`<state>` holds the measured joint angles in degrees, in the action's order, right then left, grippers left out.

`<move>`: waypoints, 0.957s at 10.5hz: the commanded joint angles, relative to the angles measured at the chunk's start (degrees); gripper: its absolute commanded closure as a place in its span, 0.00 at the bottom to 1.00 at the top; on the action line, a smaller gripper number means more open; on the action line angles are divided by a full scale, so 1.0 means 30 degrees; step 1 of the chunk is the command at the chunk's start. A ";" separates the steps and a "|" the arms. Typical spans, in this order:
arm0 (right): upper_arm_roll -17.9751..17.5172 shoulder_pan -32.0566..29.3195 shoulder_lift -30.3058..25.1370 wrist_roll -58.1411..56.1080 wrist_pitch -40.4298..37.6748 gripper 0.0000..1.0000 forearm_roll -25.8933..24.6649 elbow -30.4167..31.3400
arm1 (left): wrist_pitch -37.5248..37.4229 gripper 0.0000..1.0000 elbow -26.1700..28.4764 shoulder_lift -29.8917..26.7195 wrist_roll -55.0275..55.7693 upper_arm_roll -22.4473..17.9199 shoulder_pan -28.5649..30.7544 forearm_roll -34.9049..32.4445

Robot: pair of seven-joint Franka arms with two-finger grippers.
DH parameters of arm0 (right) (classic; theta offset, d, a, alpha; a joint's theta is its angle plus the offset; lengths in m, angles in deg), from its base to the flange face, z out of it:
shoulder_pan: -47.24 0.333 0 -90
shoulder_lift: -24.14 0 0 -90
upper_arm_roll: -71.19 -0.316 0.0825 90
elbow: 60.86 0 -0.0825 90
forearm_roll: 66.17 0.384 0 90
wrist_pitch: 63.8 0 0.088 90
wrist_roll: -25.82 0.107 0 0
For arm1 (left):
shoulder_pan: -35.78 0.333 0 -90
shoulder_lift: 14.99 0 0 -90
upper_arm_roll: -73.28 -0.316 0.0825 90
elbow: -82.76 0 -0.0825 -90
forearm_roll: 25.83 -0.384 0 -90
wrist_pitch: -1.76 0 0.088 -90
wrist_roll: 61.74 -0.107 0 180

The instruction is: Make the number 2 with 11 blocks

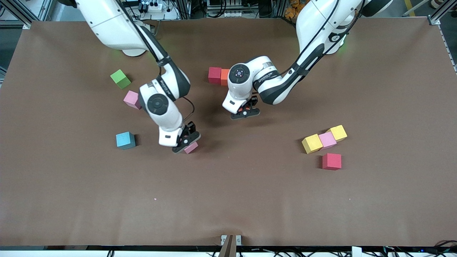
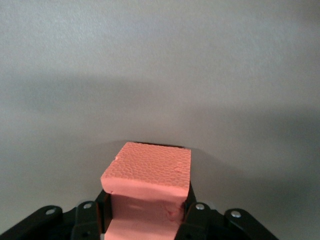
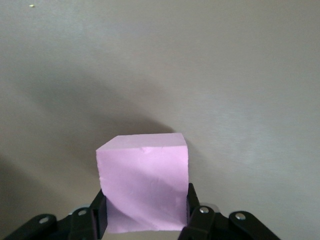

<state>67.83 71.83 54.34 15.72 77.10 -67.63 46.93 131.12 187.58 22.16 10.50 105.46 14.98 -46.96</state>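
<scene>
Looking down from the front, my right gripper (image 1: 186, 142) pinches a pink block (image 1: 191, 147) above the tabletop (image 1: 228, 200), beside a blue block (image 1: 125, 140). My left gripper (image 1: 245, 111) hovers mid-table. Left wrist view: fingers (image 2: 192, 216) clamp a salmon-coloured block (image 2: 147, 185). Right wrist view: fingers (image 3: 98, 215) squeeze the pink block (image 3: 144, 182).

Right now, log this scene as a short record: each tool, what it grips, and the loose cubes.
right tool: shut on pink cube, raised over the table
left tool: shut on orange-red cube, above the table's middle
started pair: red cube touching orange cube
cluster at left arm's end: yellow, pink, yellow in a row; another red nearer the camera
loose at right arm's end: green, pink, blue
</scene>
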 commanded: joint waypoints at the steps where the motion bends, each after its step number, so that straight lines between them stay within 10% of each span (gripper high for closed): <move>1: -0.0315 -0.1249 -0.1770 -0.2714 -0.2278 0.95 -0.0278 0.0460 | 0.0326 0.77 0.0714 -0.0664 0.0556 0.0257 0.0050 -0.0634; 10: -0.0577 -0.1458 -0.3707 -0.5892 -0.3636 0.93 -0.0248 0.2538 | 0.0384 0.77 0.0919 -0.0255 0.0526 0.0287 -0.0448 -0.1103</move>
<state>66.96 67.90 46.39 -1.41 66.05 -67.63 51.56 131.58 189.44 21.87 10.50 106.22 13.72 -48.56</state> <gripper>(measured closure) 0.441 0.449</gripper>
